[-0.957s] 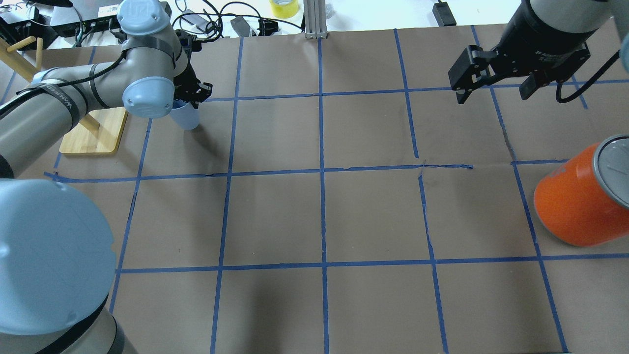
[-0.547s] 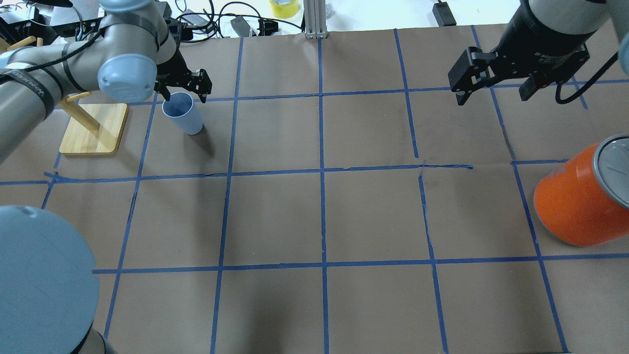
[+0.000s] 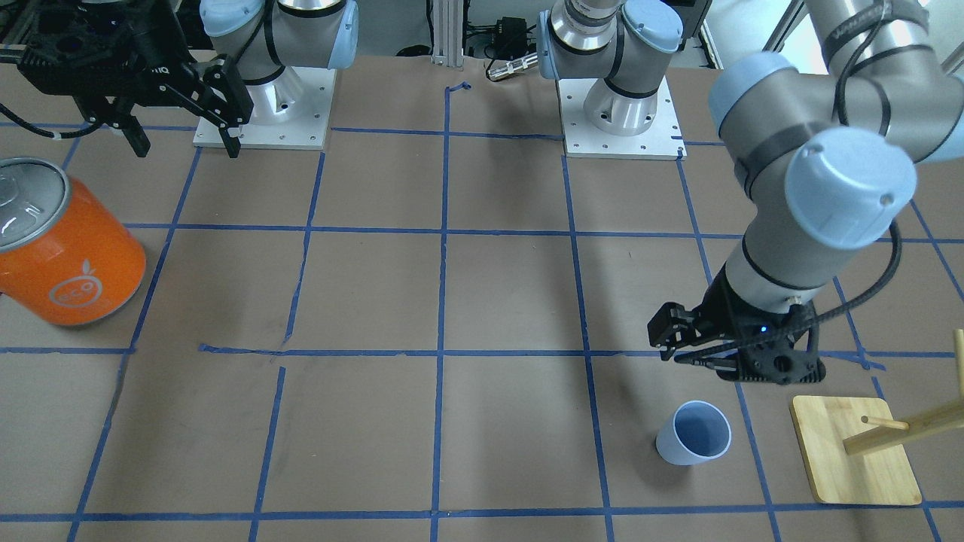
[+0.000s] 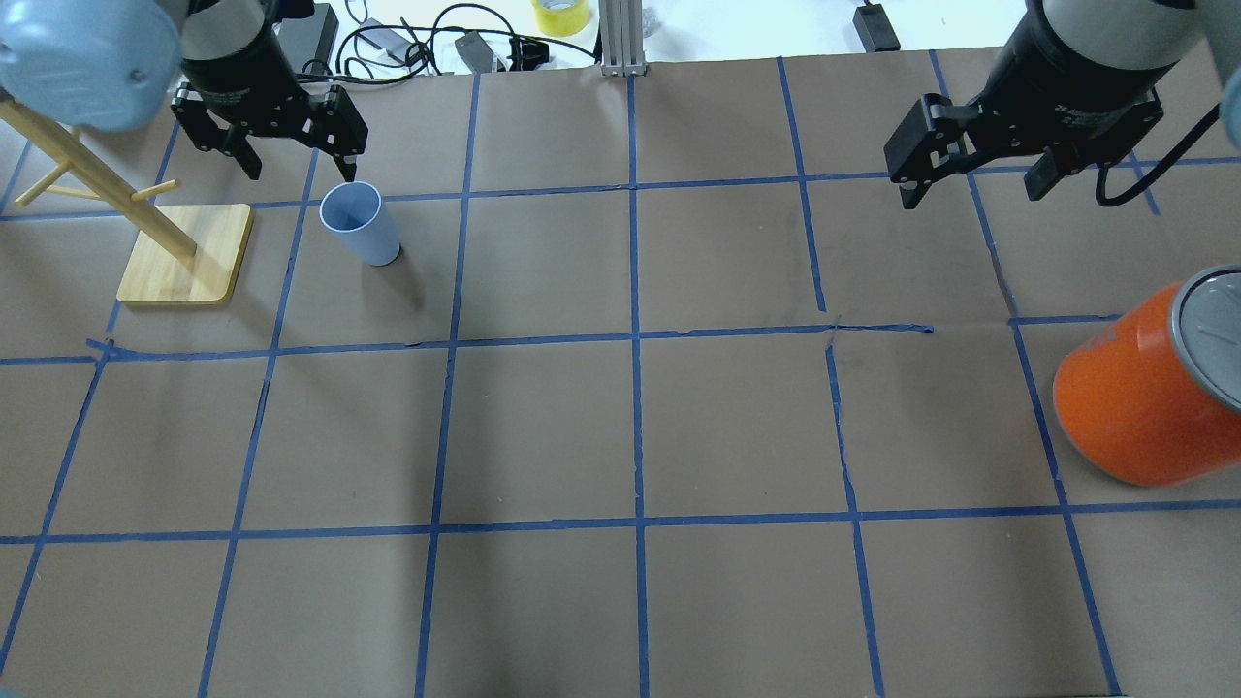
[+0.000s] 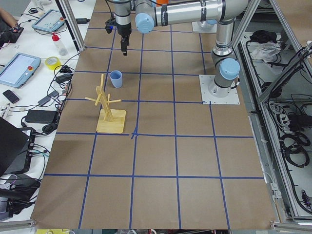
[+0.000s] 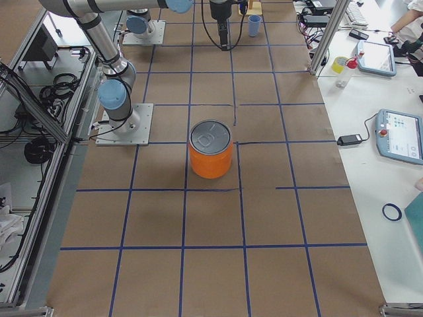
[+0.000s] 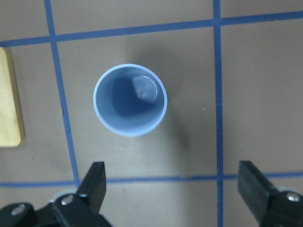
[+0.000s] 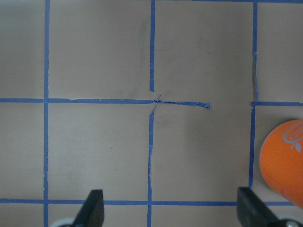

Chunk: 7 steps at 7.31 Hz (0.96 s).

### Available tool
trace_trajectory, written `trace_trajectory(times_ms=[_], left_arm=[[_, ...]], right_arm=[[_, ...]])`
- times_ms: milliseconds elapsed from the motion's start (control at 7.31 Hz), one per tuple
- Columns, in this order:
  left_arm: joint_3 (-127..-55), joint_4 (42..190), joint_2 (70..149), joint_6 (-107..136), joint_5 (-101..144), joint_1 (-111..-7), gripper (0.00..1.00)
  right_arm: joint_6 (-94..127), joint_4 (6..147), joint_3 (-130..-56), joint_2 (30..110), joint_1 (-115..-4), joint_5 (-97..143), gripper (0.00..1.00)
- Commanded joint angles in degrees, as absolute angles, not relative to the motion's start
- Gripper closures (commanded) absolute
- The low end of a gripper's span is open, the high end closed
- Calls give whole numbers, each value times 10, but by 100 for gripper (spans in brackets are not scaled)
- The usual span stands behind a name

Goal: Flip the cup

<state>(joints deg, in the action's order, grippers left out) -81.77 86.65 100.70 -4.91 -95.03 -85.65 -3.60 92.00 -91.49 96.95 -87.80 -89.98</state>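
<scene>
overhead: the cup [image 4: 361,225] stands upright, mouth up, near the wooden rack [image 4: 184,254]; the left gripper [image 4: 299,155] hangs by it, spread wide and empty, one fingertip seemingly close to the rim (height is hard to judge here). a low sideways sweep could tip so light a tumbler. the right gripper [image 4: 972,184] is wide open, empty, well apart. left wrist: the cup sits ahead of the jaws, not between them, so closing now would catch nothing

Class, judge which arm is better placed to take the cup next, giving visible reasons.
Left. Its open pincer hangs close to the upright cup; the right pincer is far off, near the can.
</scene>
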Motion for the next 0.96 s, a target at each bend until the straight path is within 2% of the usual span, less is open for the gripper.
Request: trace_trajectory(times_ms=[0,410,821], left_arm=[[-827,924,947,-39,-955,-860,0],[-863,944,893,-35,-896,-864,0],[-889,944,875,-36,-897,-863,0]], right_arm=[[-36,919,-915,969,-878,-900,0],[-36,918,-915,969,-878,-901,0],[-36,917,-915,969,-878,-901,0]])
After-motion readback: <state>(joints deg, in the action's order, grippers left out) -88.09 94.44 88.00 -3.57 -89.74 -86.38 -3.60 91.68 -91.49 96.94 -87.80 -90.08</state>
